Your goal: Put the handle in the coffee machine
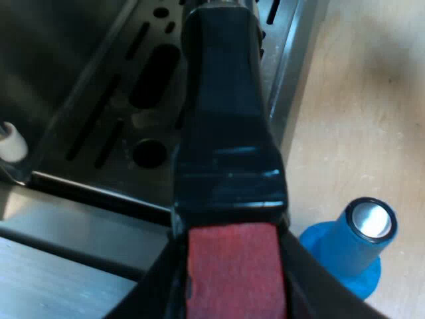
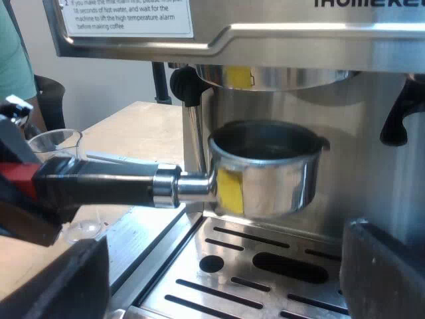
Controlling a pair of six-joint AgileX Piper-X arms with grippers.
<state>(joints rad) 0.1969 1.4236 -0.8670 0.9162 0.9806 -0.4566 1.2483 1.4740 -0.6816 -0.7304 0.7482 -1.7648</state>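
Stiffness and basket-end weight were expected of the shiny metal holder (image 2: 265, 183), pinched at the red end (image 1: 232, 272) of its dark handle (image 1: 226, 119) by the left gripper (image 1: 232, 302), the right gripper (image 2: 226, 276) spread.

The holder (image 2: 265, 176) has a shiny silver cup with a yellow patch on its side. Its handle (image 1: 226, 113) is glossy black, with a silver ring near the cup, and it ends in red. The coffee machine (image 2: 319, 40) is brushed silver and carries a white label (image 2: 126, 16) with black print. Its drip tray (image 2: 265, 266) is grey metal with a pattern of dark slots and round holes. The tamper (image 1: 355, 249) is bright blue with a mirror-silver top. The table (image 1: 358, 119) is pale beige wood. The fingers of my right gripper (image 2: 222, 272) are dull black. A person's sleeve (image 2: 13, 60) is green.
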